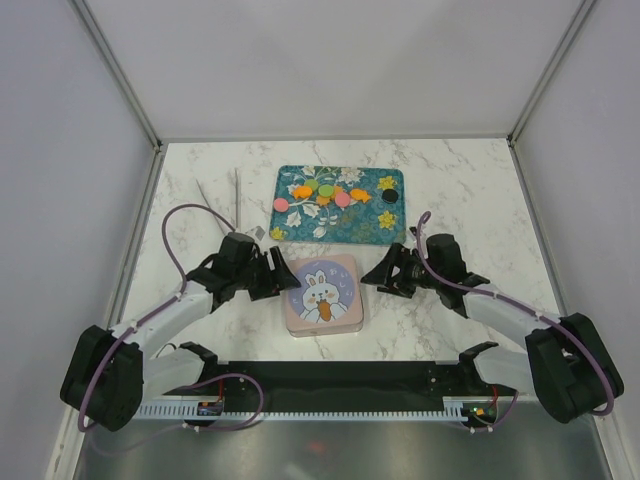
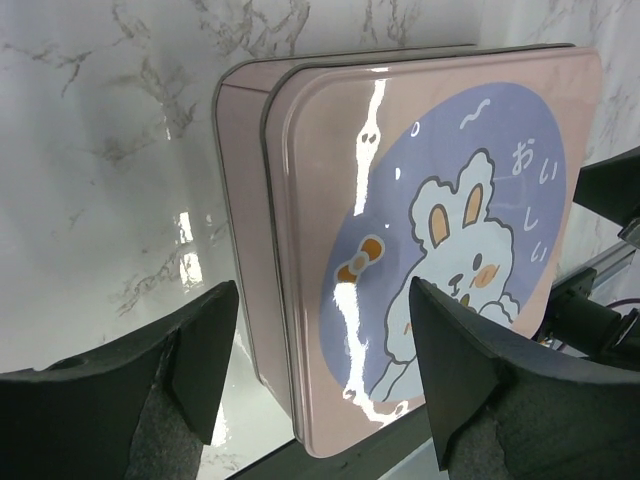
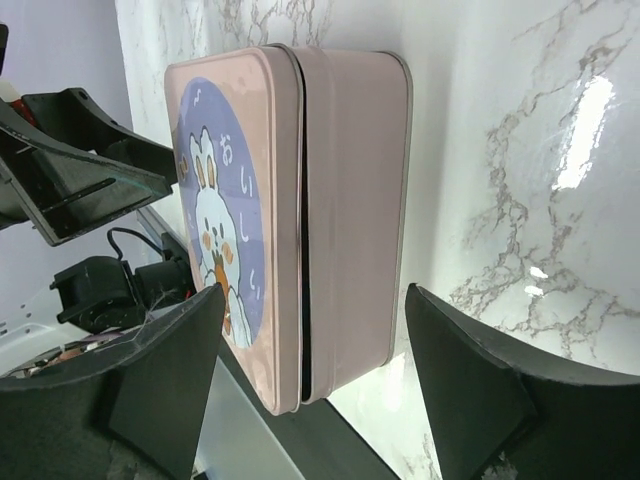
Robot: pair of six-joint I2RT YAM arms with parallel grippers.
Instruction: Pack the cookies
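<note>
The cookies (image 1: pixel 326 191) are seen clustered on the teal flowered tray (image 1: pixel 350 228) at the far side of the marble table (image 1: pixel 460 180). Most are orange, with pink and green among them, and one black cookie (image 1: pixel 389 196) is set apart at three o'clock of the bunch. A pink tin (image 1: pixel 320 293), lid on and rabbit printed on top, is placed just at six o'clock of the tray. The left claw (image 1: pixel 288 277) is held at nine o'clock of the tin, its fingers (image 2: pixel 205 345) spread apart and clamped on nothing. The right claw (image 1: pixel 372 277) is held at three o'clock of the tin, likewise spread wide, with its left finger overlapping the tin's lid in its wrist view. From the left claw the cookies are found at one o'clock, from the right claw at eleven o'clock, well apart from both. Two thin sticks (image 1: pixel 228 205) are laid at nine o'clock of the tray.
</note>
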